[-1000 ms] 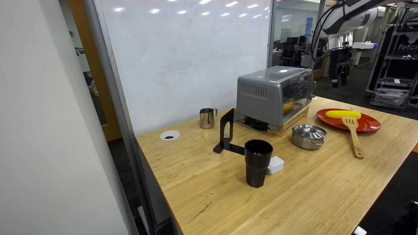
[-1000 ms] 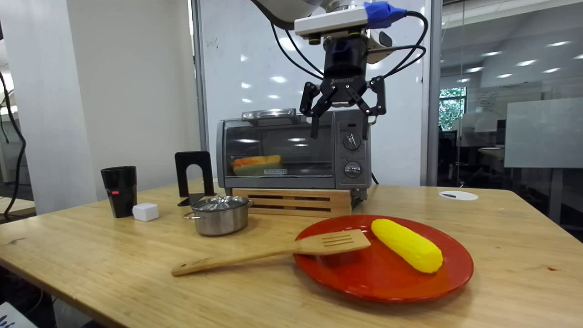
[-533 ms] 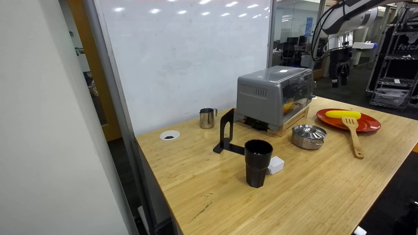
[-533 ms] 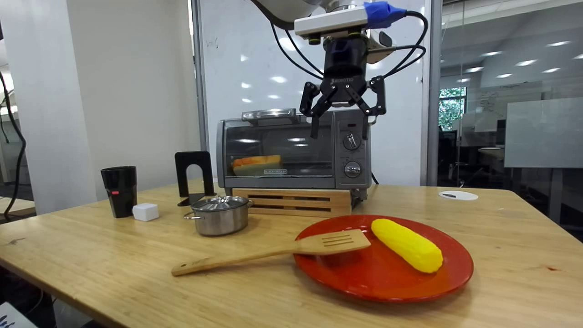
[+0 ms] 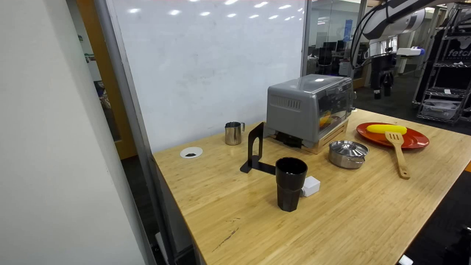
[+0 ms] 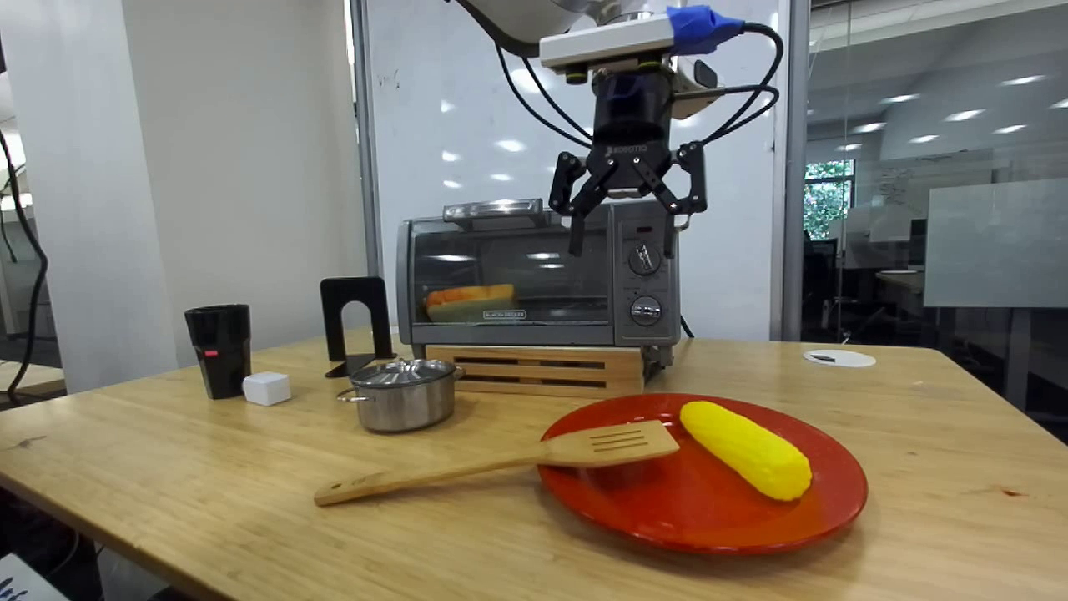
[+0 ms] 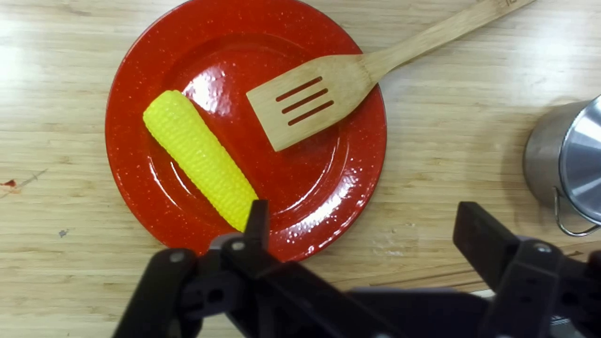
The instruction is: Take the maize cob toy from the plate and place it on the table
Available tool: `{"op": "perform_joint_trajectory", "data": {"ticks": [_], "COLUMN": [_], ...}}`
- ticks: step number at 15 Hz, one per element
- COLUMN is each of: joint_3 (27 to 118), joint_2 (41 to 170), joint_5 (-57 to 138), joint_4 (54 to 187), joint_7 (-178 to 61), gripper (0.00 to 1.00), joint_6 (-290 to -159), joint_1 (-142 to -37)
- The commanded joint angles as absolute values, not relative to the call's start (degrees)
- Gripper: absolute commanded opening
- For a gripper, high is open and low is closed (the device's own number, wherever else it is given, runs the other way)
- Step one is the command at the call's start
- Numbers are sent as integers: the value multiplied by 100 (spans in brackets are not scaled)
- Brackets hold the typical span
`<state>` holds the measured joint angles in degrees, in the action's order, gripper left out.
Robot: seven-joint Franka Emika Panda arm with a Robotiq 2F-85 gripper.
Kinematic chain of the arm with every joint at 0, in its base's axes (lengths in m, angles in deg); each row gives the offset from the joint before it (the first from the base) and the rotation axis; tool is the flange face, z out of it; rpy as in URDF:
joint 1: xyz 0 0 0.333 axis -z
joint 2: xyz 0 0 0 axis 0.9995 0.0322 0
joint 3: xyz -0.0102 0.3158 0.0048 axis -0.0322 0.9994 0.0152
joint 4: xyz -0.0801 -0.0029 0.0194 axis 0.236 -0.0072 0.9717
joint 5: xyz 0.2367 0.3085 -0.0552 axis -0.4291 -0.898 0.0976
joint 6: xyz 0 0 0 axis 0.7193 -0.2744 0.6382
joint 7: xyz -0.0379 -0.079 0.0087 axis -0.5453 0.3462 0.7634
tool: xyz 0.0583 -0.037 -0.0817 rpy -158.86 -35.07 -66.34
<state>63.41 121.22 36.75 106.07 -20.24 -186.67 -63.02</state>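
Arm (image 6: 519,23) hangs in from twelve o'clock in an exterior view | hand (image 6: 622,247) points straight down toward six, spread wide, well above the bench (image 6: 209,476) | I see it toward eleven o'clock from the plate (image 6: 692,511) | maize cob toy (image 7: 202,157) lying on that plate, eight o'clock side in the wrist view

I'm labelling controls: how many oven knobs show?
2 in an exterior view: upper knob and lower knob, beside the oven door. The pincer overlaps their panel slightly.

Maize cob toy (image 7: 202,157) on red plate (image 7: 127,145) — wooden spatula (image 7: 345,77) across rim, metal pot (image 7: 547,155) at right edge — jaws apart.
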Motion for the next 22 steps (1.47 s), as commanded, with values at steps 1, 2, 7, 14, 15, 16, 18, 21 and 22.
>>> {"op": "perform_joint_trajectory", "data": {"ticks": [1,2,7,14,15,16,18,21,22], "joint_3": [6546,6569,6561,6448,6447,6448,6445,6490,6503], "joint_2": [12500,12600,12728,12627,12636,12633,12623,12593,12742], "joint_5": [3725,3720,3758,3706,3725,3732,3746,3936,3825], "joint_4": [10179,10079,10202,10878,10970,11070,11252,11418,11119], "joint_7": [-1558,-1310,-205,1090,1183,1244,1309,1315,1186], "gripper": [100,100,100,100,100,100,100,100,100], "joint_6": [-18558,-18516,-19059,-20577,-20713,-20842,-20918,-20820,-20692], "joint_1": [-6078,-6016,-5731,-5407,-5397,-5401,-5440,-5465,-5400]}}
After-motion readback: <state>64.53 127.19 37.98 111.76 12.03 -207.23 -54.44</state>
